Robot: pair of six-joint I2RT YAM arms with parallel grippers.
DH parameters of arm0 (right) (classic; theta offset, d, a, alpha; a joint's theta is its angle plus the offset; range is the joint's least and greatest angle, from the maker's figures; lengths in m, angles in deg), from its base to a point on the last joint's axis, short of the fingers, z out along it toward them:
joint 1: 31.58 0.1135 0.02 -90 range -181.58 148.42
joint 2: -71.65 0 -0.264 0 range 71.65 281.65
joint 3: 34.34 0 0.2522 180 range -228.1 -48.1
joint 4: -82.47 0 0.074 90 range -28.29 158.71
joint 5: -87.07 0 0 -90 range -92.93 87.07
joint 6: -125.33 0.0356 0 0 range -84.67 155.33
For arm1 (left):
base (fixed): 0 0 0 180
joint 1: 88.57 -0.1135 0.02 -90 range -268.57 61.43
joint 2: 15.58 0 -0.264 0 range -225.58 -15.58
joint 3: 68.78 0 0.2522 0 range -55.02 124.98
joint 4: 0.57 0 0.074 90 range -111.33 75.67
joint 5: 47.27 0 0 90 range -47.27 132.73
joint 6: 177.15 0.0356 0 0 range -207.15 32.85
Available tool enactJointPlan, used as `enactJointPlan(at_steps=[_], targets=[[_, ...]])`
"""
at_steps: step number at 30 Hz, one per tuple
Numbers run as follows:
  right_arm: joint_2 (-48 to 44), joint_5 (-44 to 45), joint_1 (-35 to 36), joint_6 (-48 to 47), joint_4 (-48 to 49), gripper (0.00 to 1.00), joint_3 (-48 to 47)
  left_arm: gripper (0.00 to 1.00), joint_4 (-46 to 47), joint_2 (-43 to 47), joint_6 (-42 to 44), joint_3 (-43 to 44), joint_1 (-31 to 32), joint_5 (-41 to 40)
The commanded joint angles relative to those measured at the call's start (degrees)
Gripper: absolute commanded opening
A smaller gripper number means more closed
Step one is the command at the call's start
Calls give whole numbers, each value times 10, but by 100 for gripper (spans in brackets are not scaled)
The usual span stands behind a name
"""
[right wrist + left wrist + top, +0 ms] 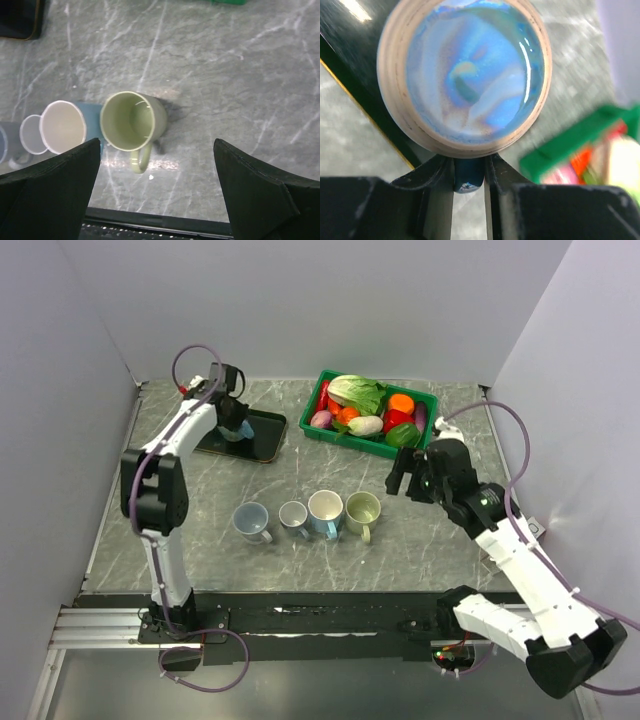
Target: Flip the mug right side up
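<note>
A blue mug [470, 75] is held upside down above the black tray [262, 436] at the back left; its glossy blue base with a bare tan ring faces the left wrist camera. My left gripper [469, 172] is shut on the mug's dark blue handle [468, 176], which sits pinched between the two fingers. From above, the left gripper [232, 408] hangs over the mug [240, 428]. My right gripper [408, 476] hovers open over the right half of the table. In its wrist view the right gripper [157, 185] holds nothing, just right of a green mug [132, 121].
Several upright mugs stand in a row mid-table: grey-blue [250, 522], small white [293, 515], white and blue [326, 510], green [362, 510]. A green basket [325, 382] of vegetables sits at the back right. Walls close in the table on three sides.
</note>
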Motion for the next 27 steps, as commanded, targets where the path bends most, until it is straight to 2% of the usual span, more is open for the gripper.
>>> enactJointPlan(at_steps=[1,5,8,10,13,19,25,27], targets=[[37,-72,-6,-10,48,100,-75,1,114,136,51,-14,1,97],[61,-171,-6,19,109,100,-102,1,180,198,71,-42,-1,202],[72,-246,-6,63,181,100,-97,1,233,215,68,-45,-2,316],[84,-301,-6,86,241,100,-90,1,278,227,44,-55,-2,407],[103,-358,-6,136,319,100,-86,1,373,239,3,-68,-2,497],[134,-397,-6,250,512,100,-61,1,452,267,-21,-48,4,564],[197,-423,-4,327,622,100,-93,1,625,305,-141,-103,11,607],[211,-426,-4,354,665,100,-100,1,657,312,-167,-118,15,611]])
